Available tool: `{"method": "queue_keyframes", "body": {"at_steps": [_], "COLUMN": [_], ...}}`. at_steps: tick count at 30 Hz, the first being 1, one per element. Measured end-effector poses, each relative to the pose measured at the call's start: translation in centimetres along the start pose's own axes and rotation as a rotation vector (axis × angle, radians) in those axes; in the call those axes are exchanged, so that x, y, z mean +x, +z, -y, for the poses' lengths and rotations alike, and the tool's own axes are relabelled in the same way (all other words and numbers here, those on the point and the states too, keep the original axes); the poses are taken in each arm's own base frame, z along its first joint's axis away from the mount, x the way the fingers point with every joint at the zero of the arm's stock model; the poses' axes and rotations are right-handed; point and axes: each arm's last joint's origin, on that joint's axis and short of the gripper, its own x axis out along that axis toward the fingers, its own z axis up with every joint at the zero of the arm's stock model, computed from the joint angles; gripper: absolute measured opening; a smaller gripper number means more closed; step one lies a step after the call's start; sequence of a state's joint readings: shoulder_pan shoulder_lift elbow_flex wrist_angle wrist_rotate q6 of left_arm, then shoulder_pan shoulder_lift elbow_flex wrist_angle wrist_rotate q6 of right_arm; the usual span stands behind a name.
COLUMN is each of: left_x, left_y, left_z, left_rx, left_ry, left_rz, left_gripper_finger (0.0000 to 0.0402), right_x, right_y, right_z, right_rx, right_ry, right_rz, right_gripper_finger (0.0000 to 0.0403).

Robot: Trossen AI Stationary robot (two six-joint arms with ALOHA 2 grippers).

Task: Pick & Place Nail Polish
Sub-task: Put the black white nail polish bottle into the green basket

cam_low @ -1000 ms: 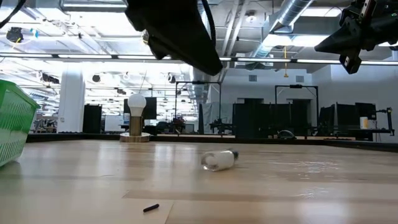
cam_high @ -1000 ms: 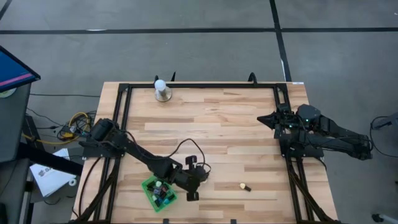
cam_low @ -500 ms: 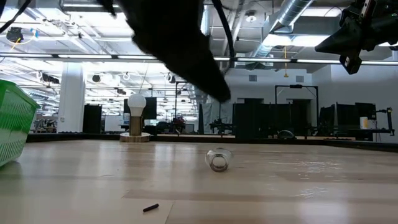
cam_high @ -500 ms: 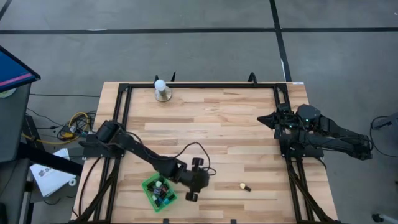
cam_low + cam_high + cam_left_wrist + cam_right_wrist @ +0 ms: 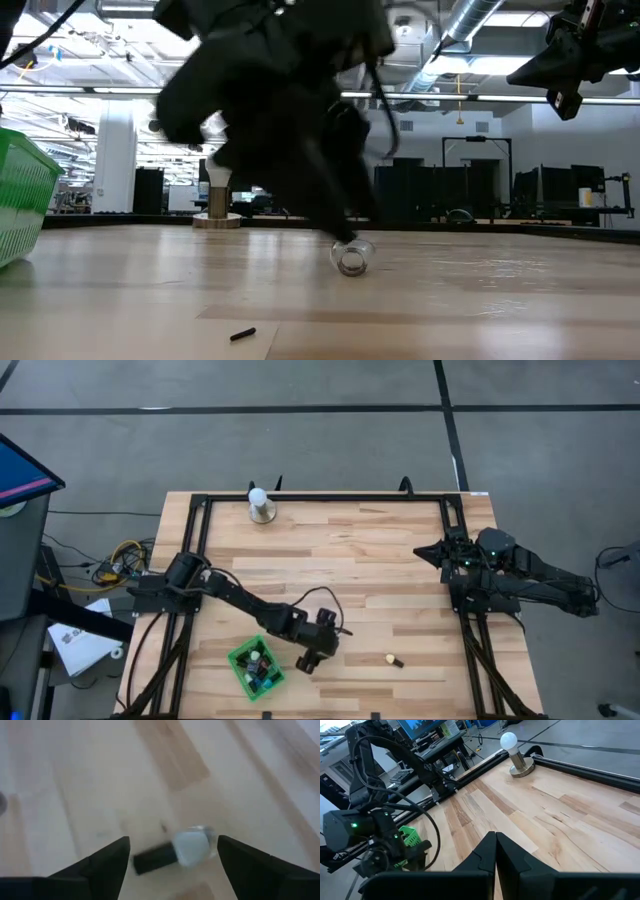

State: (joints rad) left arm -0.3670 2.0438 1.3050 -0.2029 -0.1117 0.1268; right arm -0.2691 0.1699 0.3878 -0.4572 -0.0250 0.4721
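Note:
A cream nail polish bottle (image 5: 392, 659) with a dark cap lies on its side on the wooden table (image 5: 350, 560), near the front edge. Another bottle shows in the low view (image 5: 350, 258) and in the left wrist view (image 5: 195, 846). My left gripper (image 5: 315, 652) is open and hangs low over this other bottle, pointing at it, and touches nothing. In the left wrist view (image 5: 172, 841) that bottle lies ahead between the finger lines. A green basket (image 5: 255, 667) holds several more bottles. My right gripper (image 5: 430, 550) is shut and empty, raised at the table's right side.
A white ball-topped stand (image 5: 260, 505) stands at the far left edge and also shows in the low view (image 5: 218, 190). The basket's wall (image 5: 20, 205) stands at the near left. A small dark bit (image 5: 243, 334) lies near the front edge. A black frame (image 5: 320, 497) rims the table.
My left gripper has swung from beside the basket toward the table's right edge and come down toward the other lying bottle, opening. In the low view the bottle has turned from side-on to end-on.

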Motion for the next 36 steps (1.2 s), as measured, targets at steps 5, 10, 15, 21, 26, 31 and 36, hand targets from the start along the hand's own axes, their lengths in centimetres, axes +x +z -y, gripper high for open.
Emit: {"method": "queue_keyframes", "body": {"at_steps": [5, 10, 15, 21, 26, 31, 36], "left_x": [0.3, 0.3, 0.4, 0.7, 1.8, 2.4, 2.6], "left_y": [-0.8, -0.9, -0.9, -1.0, -1.5, -1.6, -1.6], "left_z": [-0.8, -1.1, -1.6, -2.3, -2.0, -1.3, -1.2], "left_rx": [-0.018, 0.024, 0.013, -0.004, -0.047, -0.117, -0.18], "left_ry": [-0.087, -0.086, -0.079, -0.063, -0.089, -0.096, -0.055], "left_rz": [0.0, 0.002, 0.003, 0.016, -0.003, -0.002, -0.007], "left_gripper_finger": [0.0288, 0.0279, 0.0271, 0.0257, 0.024, 0.0215, 0.0164], "right_x": [0.0, 0.0, 0.0, 0.0, 0.0, 0.0, 0.0], "right_y": [0.0, 0.0, 0.0, 0.0, 0.0, 0.0, 0.0], "right_z": [0.0, 0.0, 0.0, 0.0, 0.0, 0.0, 0.0], "right_rx": [0.0, 0.0, 0.0, 0.0, 0.0, 0.0, 0.0], "right_ry": [0.0, 0.0, 0.0, 0.0, -0.001, -0.002, -0.001], "right_rz": [-0.001, -0.001, -0.001, -0.001, -0.001, -0.003, -0.003], "right_gripper_finger": [0.0, 0.0, 0.0, 0.0, 0.0, 0.0, 0.0]}}
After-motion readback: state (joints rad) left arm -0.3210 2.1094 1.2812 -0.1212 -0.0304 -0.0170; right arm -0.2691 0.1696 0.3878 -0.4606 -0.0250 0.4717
